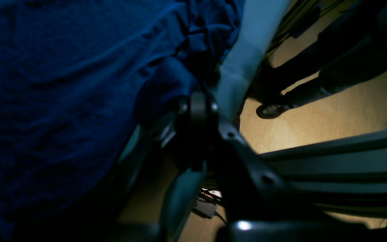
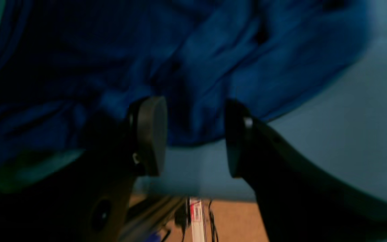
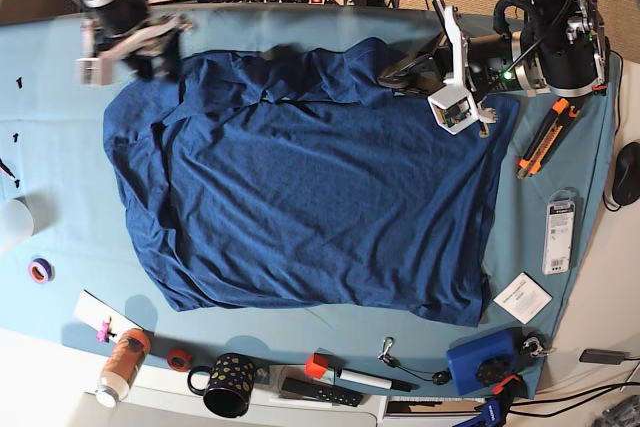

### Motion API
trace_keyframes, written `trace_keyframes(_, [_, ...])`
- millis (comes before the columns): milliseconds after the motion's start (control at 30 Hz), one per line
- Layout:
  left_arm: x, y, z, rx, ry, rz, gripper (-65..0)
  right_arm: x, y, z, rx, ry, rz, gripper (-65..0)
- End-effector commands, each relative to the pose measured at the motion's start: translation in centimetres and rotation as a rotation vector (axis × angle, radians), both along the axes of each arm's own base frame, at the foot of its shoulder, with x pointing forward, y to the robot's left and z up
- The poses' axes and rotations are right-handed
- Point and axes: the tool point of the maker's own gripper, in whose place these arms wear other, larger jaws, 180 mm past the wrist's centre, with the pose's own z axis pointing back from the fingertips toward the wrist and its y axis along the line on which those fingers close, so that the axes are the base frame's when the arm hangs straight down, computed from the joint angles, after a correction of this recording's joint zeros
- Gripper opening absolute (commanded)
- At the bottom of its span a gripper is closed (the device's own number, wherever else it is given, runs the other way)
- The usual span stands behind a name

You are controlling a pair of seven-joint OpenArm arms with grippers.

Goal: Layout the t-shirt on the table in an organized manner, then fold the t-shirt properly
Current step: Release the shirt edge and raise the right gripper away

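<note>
The dark navy t-shirt [image 3: 310, 187] lies spread over most of the teal-covered table [image 3: 60, 147], its top edge bunched and wrinkled. At the shirt's upper right my left gripper [image 3: 392, 75] is shut on a gathered fold of the fabric. The left wrist view shows that gripper [image 1: 197, 104] pinching the t-shirt [image 1: 62, 84] beside the table [image 1: 247, 50] edge. My right gripper [image 3: 150, 52] hovers at the shirt's upper left corner. In the right wrist view it [image 2: 193, 137] stands open, its pads [image 2: 149, 134] apart over the t-shirt [image 2: 213, 50] hem and the table [image 2: 364, 117].
An orange-handled tool [image 3: 545, 142], a packaged item [image 3: 559, 232] and a white card [image 3: 522, 297] lie along the right side. A black mug [image 3: 228, 384], a bottle [image 3: 120, 365], a marker [image 3: 365, 379] and a blue object [image 3: 482, 362] line the near edge. A person's shoe [image 1: 270, 111] is beside the table.
</note>
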Motion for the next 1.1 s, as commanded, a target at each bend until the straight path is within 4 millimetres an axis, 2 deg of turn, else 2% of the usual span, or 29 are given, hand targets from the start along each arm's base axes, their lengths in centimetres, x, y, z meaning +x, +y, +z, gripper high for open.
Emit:
trace_keyframes(0, [0.2,-0.3,1.1,-0.035,-0.031,-0.007,-65.0,0.3,-0.8,1.2,-0.017,-0.050,-0.027,-37.4])
trace_keyframes(33, [0.2,-0.3,1.1,-0.035,-0.031,-0.007,-65.0,0.4,-1.8,1.2,-0.016,-0.058,-0.058,-37.4])
trace_keyframes(133, [0.2,-0.3,1.1,-0.034,-0.030,-0.007,-65.0,0.0,-4.2,-1.2,0.091,-0.044,-0.162,-37.4])
trace_keyframes(200, [0.2,-0.3,1.1,-0.035,-0.030,-0.007,-65.0,0.1,-5.1,-2.8,0.185,-0.046,-0.214,-37.4])
trace_keyframes(400, [0.2,-0.3,1.1,-0.034,-0.030,-0.007,-65.0,1.3,-5.3,-6.1,0.369,-0.050,-0.264,-37.4])
trace_keyframes(533, [0.2,-0.3,1.0,-0.033,-0.027,-0.006,-65.0,2.1,-5.2,-6.2,0.384,-0.061,-0.266,-37.4])
trace_keyframes(700, [0.2,-0.2,1.0,-0.031,-0.028,-0.005,-65.0,1.1,-5.9,-7.1,0.362,-0.015,-0.305,-37.4])
trace_keyframes(900, [0.3,-0.2,0.7,-0.032,-0.017,-0.001,-65.0,-0.1,-7.6,-7.3,0.331,0.001,-0.375,-37.4])
trace_keyframes(1067, [0.4,0.0,0.2,-0.033,0.003,0.006,-65.0,0.4,-7.7,-7.2,0.329,-0.009,-0.378,-37.4])
